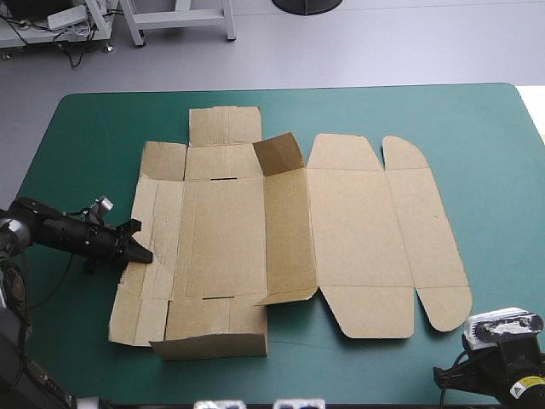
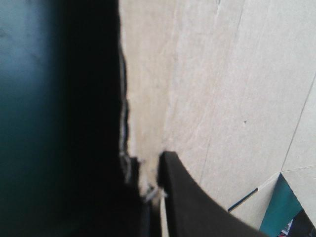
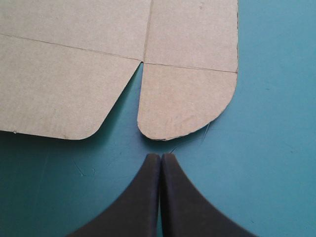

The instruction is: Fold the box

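The brown box (image 1: 349,221) lies as a cut sheet on the teal-green cover, mostly flat. A small flap (image 1: 279,153) stands up at the far side, and a strip (image 1: 213,345) at the near left corner is raised. My left gripper (image 1: 143,253) is at the sheet's left edge. In the left wrist view the gripper (image 2: 150,165) is shut on the box (image 2: 222,89), with the frayed board edge between its fingers. My right gripper (image 3: 160,157) is shut and holds nothing, just short of the rounded flap (image 3: 182,98) at the sheet's near right corner.
Bare teal-green cover (image 1: 477,145) runs around the sheet on the right and far sides. The table's near edge is close behind the right gripper (image 1: 444,375).
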